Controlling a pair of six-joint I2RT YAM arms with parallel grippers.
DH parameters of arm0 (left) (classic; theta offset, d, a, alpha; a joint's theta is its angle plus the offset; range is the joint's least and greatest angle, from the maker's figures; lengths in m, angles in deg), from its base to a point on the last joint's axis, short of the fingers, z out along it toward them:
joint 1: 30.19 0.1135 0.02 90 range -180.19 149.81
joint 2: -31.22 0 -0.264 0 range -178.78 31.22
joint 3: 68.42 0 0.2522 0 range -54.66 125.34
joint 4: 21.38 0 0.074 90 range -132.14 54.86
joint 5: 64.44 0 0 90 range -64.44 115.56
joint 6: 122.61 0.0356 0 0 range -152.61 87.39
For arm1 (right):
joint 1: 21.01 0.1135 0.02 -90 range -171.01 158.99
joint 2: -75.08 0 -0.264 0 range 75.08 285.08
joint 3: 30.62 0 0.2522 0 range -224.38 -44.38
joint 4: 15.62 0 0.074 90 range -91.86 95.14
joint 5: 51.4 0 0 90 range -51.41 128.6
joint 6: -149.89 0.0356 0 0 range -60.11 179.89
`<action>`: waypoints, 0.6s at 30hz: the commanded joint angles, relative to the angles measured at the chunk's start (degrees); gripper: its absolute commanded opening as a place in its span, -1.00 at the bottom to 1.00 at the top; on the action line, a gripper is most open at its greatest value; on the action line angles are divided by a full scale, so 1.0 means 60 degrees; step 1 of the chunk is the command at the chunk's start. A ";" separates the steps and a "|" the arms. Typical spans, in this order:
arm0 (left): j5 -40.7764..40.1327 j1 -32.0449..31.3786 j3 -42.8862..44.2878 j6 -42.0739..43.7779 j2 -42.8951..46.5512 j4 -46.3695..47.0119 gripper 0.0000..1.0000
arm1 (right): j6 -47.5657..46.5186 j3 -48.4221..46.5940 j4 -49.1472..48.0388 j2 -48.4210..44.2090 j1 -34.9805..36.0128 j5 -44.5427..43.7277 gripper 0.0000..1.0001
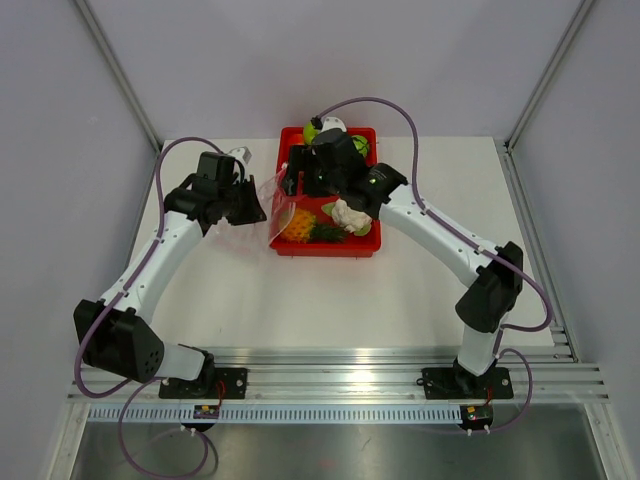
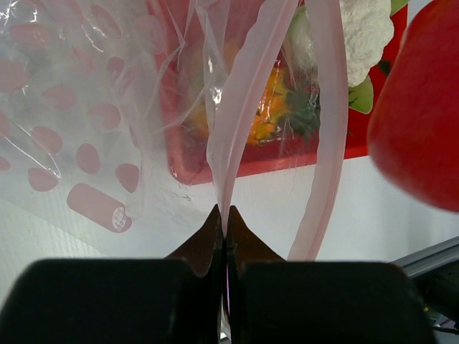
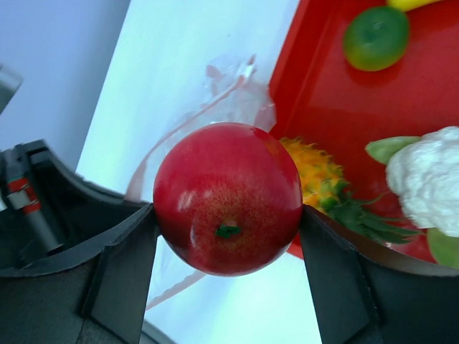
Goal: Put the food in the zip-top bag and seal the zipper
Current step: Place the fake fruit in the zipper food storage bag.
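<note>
Robotics lab test cell.
Two robot arms (image 1: 150, 260) are bolted to an aluminium rail (image 1: 340, 372) at the edge of a white table (image 1: 250, 290), boxed in by plain grey panels (image 1: 300, 60) on aluminium frame posts (image 1: 118, 72), with purple cables (image 1: 375, 98) looping overhead.

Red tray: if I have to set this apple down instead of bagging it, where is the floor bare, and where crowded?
The red tray is bare between the green fruit and the pineapple; the apple should fit there. Its near end is crowded: pineapple, cauliflower, bag at the left wall. The table before it is bare.
</note>
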 commanded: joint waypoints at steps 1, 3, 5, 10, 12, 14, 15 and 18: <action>0.0585 0.0057 0.0309 0.0030 -0.0071 0.0247 -1.00 | 0.0309 -0.0257 -0.0286 -0.0156 0.0228 0.0280 0.12; 0.0849 0.0057 0.0324 0.0015 -0.0071 0.0320 -1.00 | 0.0411 -0.0359 -0.0256 0.0078 0.0345 0.0367 0.13; 0.0981 0.0057 0.0324 0.0001 -0.0057 0.0350 -1.00 | 0.0485 -0.0389 -0.0300 0.0196 0.0389 0.0499 0.14; 0.1142 0.0086 0.0412 -0.0058 0.0046 0.0320 -1.00 | 0.0500 -0.0536 -0.0183 0.0680 0.0404 0.0543 0.20; 0.1201 0.0115 0.0470 -0.0073 0.0089 0.0320 -1.00 | 0.0413 -0.0913 0.0122 0.0971 0.0404 0.0792 0.52; 0.1201 0.0145 0.0514 -0.0073 0.0090 0.0291 -1.00 | 0.0310 -0.1266 0.0474 0.1163 0.0419 0.0866 0.72; 0.1216 0.0159 0.0529 -0.0102 0.0104 0.0277 -1.00 | 0.0266 -0.1413 0.0650 0.1192 0.0419 0.0851 0.78; 0.1201 0.0203 0.0543 -0.0131 0.0119 0.0277 -1.00 | 0.0178 -0.1342 0.0652 0.1003 0.0419 0.0778 0.94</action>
